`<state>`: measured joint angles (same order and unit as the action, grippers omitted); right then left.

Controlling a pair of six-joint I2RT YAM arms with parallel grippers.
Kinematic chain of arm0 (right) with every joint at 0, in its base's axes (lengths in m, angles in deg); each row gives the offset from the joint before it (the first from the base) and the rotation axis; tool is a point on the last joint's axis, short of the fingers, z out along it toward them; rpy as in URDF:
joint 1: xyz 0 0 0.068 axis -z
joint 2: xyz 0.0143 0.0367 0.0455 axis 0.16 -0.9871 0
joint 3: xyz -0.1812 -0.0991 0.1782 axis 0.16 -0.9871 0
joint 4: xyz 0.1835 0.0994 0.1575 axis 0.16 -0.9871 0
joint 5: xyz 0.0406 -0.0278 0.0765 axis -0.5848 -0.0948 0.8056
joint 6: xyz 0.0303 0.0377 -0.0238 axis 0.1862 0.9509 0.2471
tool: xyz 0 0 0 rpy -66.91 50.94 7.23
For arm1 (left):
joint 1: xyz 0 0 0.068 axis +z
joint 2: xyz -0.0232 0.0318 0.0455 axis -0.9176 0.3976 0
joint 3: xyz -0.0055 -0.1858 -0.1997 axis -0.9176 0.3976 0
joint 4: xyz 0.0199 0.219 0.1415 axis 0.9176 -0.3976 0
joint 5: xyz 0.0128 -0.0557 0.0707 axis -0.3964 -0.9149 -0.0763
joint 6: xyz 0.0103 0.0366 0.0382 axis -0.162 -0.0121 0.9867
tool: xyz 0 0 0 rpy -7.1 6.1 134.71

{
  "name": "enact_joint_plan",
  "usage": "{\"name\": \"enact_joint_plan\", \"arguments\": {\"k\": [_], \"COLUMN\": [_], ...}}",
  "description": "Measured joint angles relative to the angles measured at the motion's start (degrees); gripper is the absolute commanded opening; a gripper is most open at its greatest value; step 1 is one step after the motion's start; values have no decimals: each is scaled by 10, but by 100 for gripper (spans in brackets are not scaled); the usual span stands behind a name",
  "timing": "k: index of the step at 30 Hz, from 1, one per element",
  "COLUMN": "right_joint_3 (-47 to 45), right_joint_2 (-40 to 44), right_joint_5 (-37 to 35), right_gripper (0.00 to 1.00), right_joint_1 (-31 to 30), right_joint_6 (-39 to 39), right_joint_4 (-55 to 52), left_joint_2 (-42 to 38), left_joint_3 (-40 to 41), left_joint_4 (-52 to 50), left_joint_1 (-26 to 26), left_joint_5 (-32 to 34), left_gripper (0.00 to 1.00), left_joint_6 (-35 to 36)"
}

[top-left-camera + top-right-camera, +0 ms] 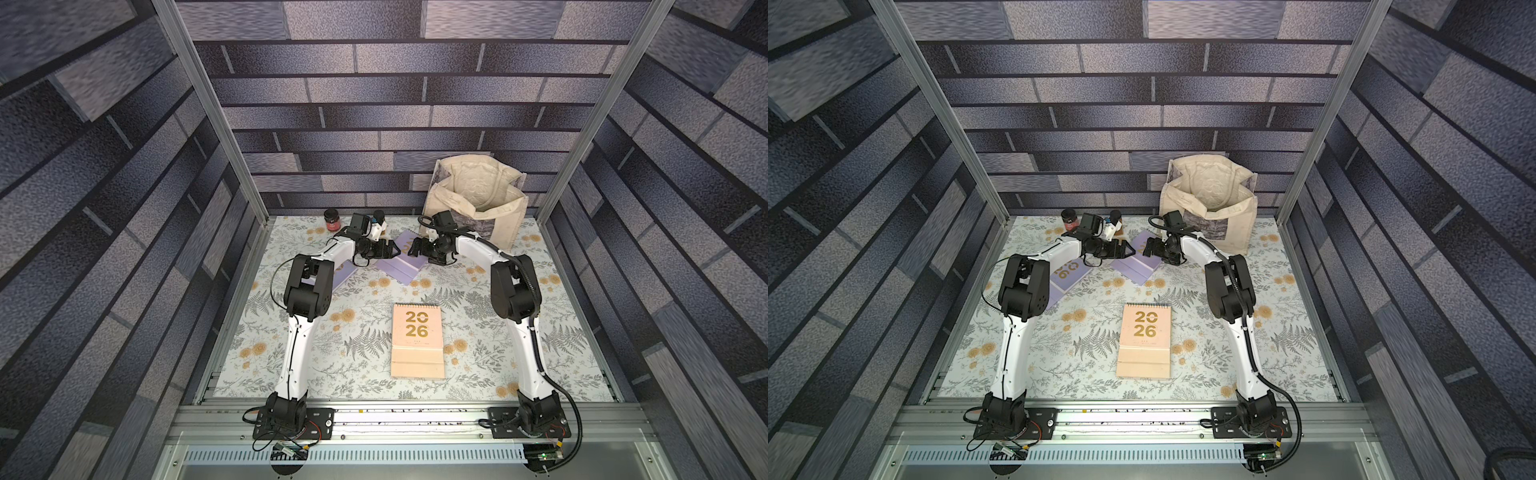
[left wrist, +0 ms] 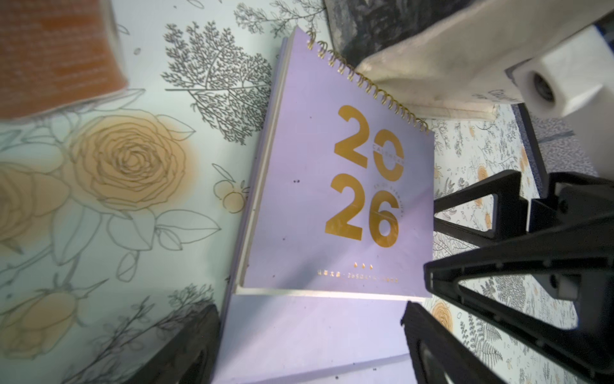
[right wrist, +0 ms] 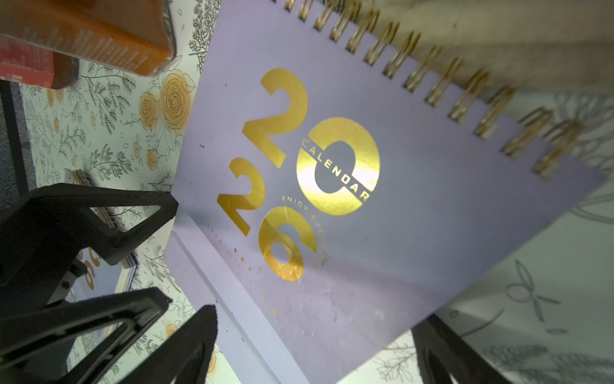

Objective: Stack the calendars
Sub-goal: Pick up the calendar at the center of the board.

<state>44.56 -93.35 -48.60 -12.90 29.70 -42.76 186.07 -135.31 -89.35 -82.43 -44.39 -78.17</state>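
— Two claws are facing each other where?
— Over the lilac calendar [image 1: 405, 268], which is lying far-centre on the table [image 1: 478, 374] beside the tote bag [image 1: 478, 195]. The left gripper [image 1: 392, 250] and right gripper [image 1: 415, 249] are straddling it, jaws spread, unclamped. The peach calendar [image 1: 417, 340] is lying near-centre.

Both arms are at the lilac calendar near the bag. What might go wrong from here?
The left gripper and right gripper face each other, open, close together over one lilac calendar; they may collide. The tote bag sits right at its spiral binding, so lifting could snag the bag.
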Motion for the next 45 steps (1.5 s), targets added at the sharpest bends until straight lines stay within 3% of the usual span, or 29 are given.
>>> {"name": "enact_joint_plan", "arguments": {"k": [16,22,30,40,45], "right_joint_3": [-2,-48,-111,-124,-124], "right_joint_2": [1,29,69,76,76], "right_joint_5": [-10,-10,-4,28,49], "right_gripper": [90,90,90,86,86], "right_joint_1": [-21,-24,-15,-15,-15], "right_joint_6": [-4,-4,-17,-17,-14], "right_joint_4": [-1,11,11,14,22], "left_joint_2": [-98,-139,-136,-77,-69], "left_joint_3": [177,235,207,112,102], "left_joint_4": [73,79,32,-12,-16], "left_joint_1": [-5,-14,3,9,7], "left_joint_5": [-26,-18,4,14,4], "left_gripper": [87,89,88,85,84], "left_joint_6": [-14,-21,-10,20,30]}}
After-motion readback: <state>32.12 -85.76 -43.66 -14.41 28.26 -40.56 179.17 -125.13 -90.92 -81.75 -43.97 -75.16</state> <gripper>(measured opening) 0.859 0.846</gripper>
